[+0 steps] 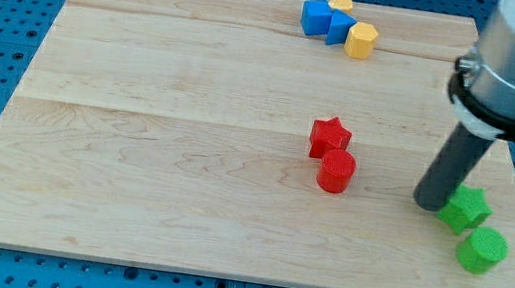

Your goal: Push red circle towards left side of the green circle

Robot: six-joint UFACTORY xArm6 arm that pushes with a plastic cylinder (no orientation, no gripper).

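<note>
Right of centre on the wooden worktop [136, 147], my tip [429, 203] — no fingers — seemingly touches the green star block [466, 207]; red circle block [336, 171] sits centre, green circle block [481, 249] lower right — sweeping could nudge greens.

Red circle and green circle: positions on the board

The red circle [336, 171] is a short red cylinder standing upright on its flat base on the wooden board, slightly right of the view's centre. Its upper-left edge touches a red star-shaped block. The green circle [481, 249] is a short green cylinder, also upright, near the board's lower-right corner at the view's bottom right. Its upper-left edge touches a green star-shaped block. The two circles are well apart, with the red circle to the view's left of the green circle and slightly higher in the view.
</note>
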